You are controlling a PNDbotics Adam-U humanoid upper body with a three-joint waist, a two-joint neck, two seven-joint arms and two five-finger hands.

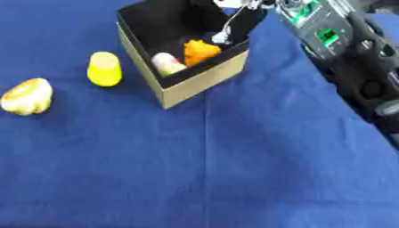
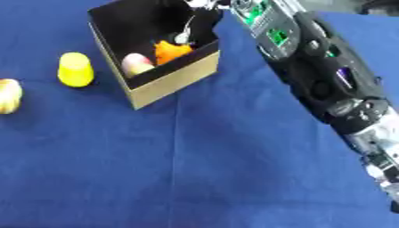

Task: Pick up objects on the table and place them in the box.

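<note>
A cardboard box (image 1: 204,78) with a black inside stands at the back of the blue table. In it lie an orange lump (image 1: 200,50) and a pale pink and green object (image 1: 166,63). My right arm (image 2: 311,67) reaches in from the right, and its hand (image 2: 204,3) is above the box's far side, mostly cut off by the top edge. A thin silvery spoon-like thing (image 2: 185,31) runs from the hand down into the box. Left of the box stand a yellow cup-shaped object (image 1: 103,68) and, farther left, a pale yellow-white object (image 1: 27,96).
A blue cloth (image 1: 234,169) covers the whole table. The right forearm slants from the top middle down to the right edge of the view.
</note>
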